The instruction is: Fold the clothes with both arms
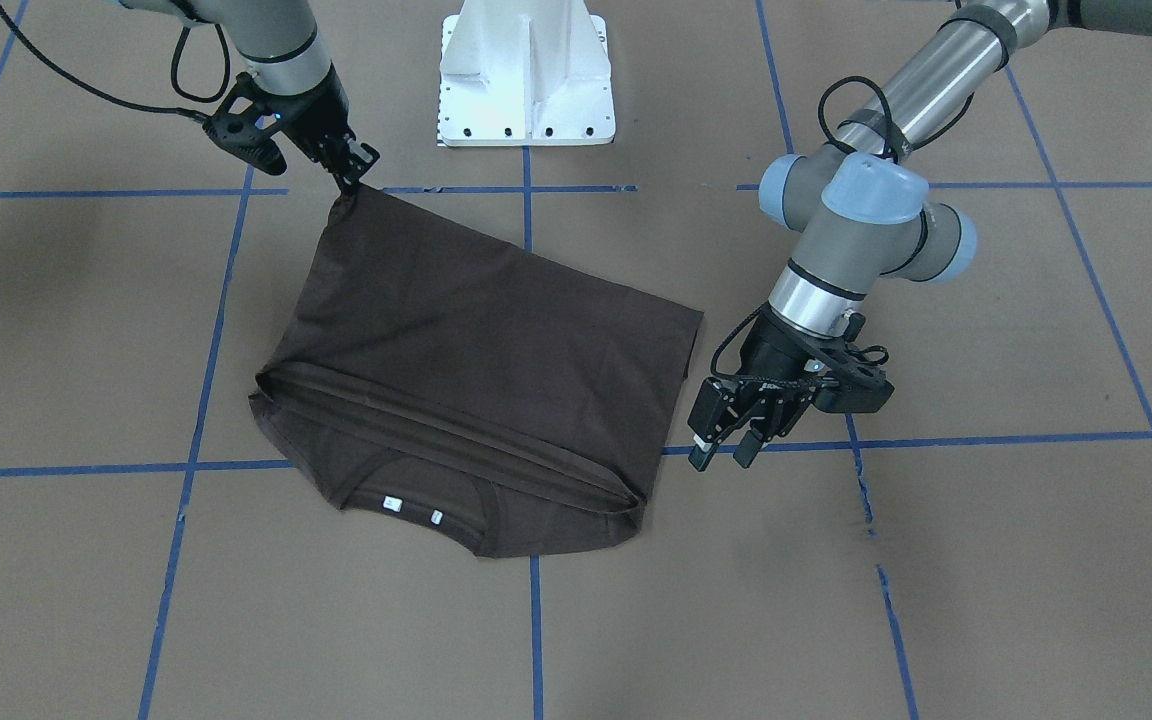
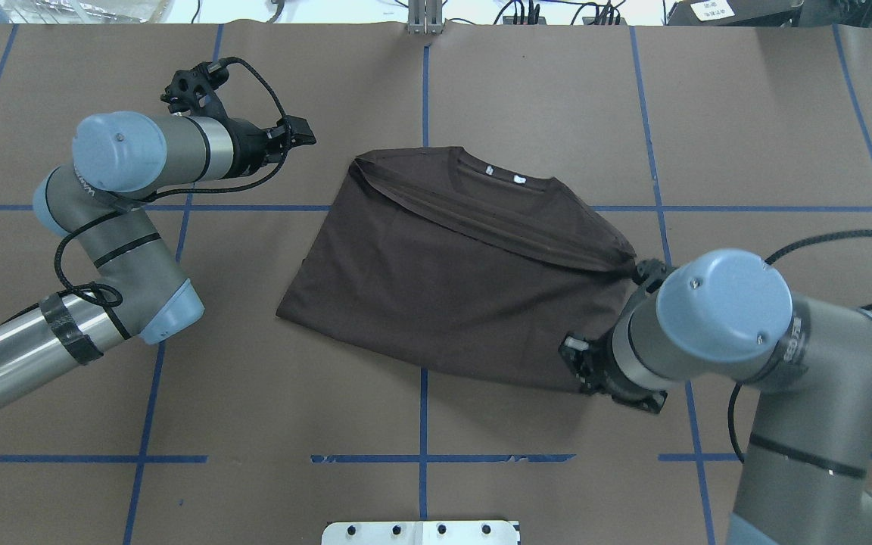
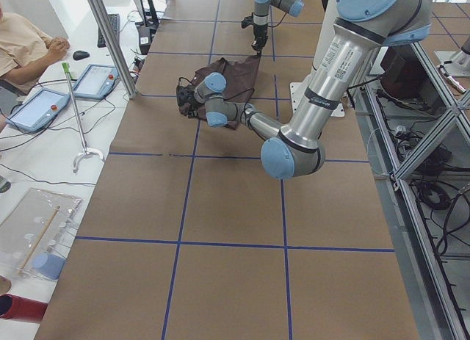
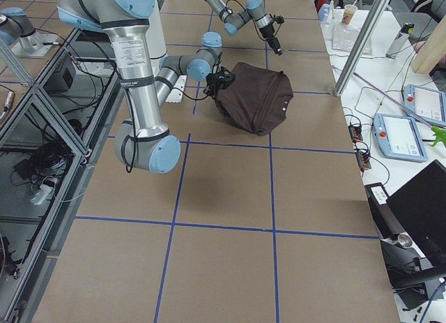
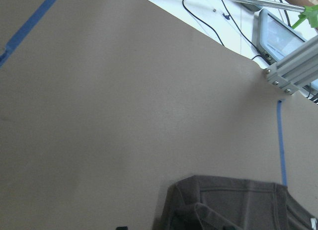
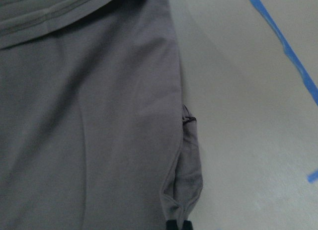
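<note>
The left gripper (image 1: 722,458) hangs near the left side of the T-shirt (image 2: 451,288) but does not touch it. Its two fingers are apart and there is nothing between them.

The T-shirt lies about in the middle of the worktop (image 2: 557,98), between the far edge and the white base (image 1: 526,75). The worktop is brown with blue tape lines (image 2: 424,91). The T-shirt is dark brown and is folded over on itself. The bottom part is laid up over the top part, so the hem (image 2: 496,227) runs as a slanted band across it. Past the hem, on the side near the far edge, the round collar (image 2: 508,184) peeks out. Two small white tags (image 2: 490,169) sit just inside the collar. The big folded part looks mostly smooth and flat. The whole T-shirt sits crooked to the blue lines.

The right gripper (image 1: 349,182) is at the right near corner of the T-shirt. Its fingers are pinched tight on that corner. The cloth is pulled into a point there.
</note>
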`<state>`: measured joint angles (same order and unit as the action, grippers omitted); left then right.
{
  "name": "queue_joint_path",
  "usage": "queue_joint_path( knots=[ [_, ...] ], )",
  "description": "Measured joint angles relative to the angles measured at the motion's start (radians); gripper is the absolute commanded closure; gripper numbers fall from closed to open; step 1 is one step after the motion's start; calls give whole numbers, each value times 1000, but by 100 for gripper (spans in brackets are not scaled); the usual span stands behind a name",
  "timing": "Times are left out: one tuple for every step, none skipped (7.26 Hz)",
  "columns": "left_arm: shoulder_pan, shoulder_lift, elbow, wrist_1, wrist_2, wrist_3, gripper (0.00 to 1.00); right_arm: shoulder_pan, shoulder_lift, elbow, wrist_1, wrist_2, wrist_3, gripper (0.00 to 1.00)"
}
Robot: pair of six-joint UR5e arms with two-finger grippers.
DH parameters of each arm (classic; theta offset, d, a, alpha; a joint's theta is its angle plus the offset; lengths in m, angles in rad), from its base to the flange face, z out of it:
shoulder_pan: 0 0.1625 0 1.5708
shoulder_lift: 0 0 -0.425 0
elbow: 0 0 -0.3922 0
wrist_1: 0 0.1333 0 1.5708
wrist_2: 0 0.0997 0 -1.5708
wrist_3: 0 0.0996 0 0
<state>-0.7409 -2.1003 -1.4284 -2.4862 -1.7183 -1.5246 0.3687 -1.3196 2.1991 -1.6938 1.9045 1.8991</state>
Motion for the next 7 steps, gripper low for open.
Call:
queue_joint_path(
  knots=[
    [1,22,-63,8,-51,-24,24,-104,-14,26,-17,4,53,1],
    [2,47,-124,19,-95,-63,23,-190,-22,35,-23,-1,97,0],
    [14,71,-194,56,-133,-105,23,-251,-28,37,-25,-11,132,0],
    [44,91,-271,132,-152,-135,20,-272,-29,36,-26,-19,151,0],
    [86,118,-347,218,-158,-160,20,-255,-28,38,-26,-26,158,0],
    [136,153,-402,268,-155,-198,20,-207,-20,39,-25,-29,157,0],
    [191,185,-429,289,-133,-245,20,-136,-6,36,-23,-30,152,0]
  ],
)
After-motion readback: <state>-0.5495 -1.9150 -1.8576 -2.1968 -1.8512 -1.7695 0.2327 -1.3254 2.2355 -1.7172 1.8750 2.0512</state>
